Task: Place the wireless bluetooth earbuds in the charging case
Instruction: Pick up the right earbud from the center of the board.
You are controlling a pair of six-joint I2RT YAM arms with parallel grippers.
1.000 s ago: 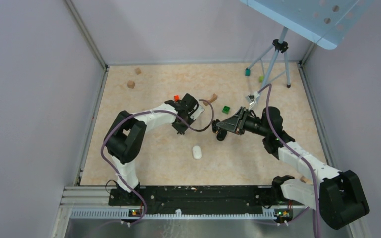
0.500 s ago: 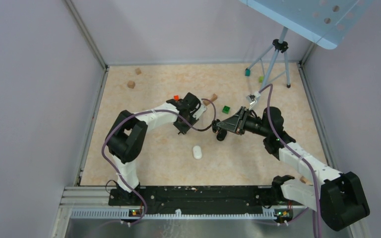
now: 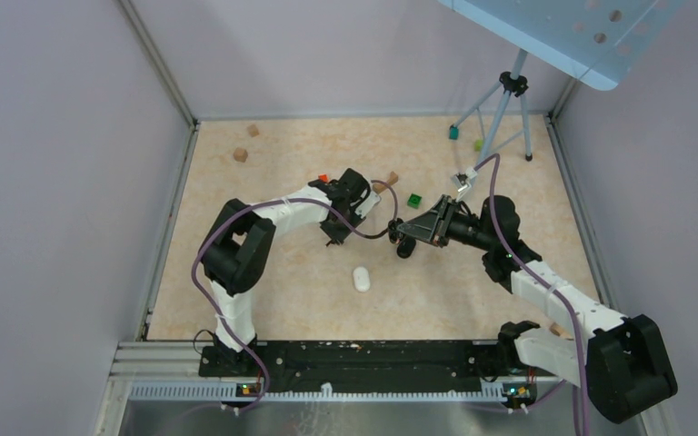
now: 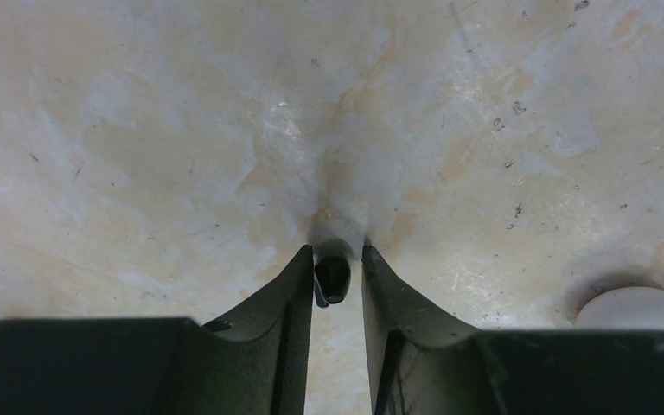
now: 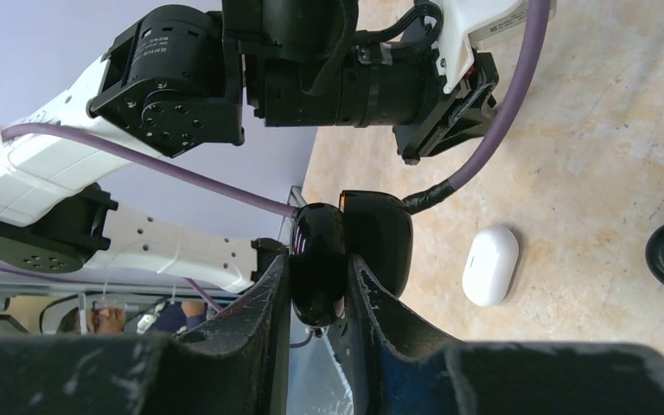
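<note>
- The left gripper (image 3: 333, 234) points down at the table (image 3: 264, 182). Over the last second its wrist has swung slightly right, toward the other arm.
- Its fingers stand narrow around 1 black earbud (image 4: 332, 281). A sliver of gap shows on 1 side, so I cannot tell whether it is pinched or merely bracketed.
- A white oval pod (image 3: 361, 278) lies near, apart from both grippers.
- The right gripper (image 3: 406, 240) has not moved. It clamps the black charging case (image 5: 372, 238), apparently hinged open, off the table.
- Judgement: the earbud grasp is being settled, and lifting and insertion lie ahead.
</note>
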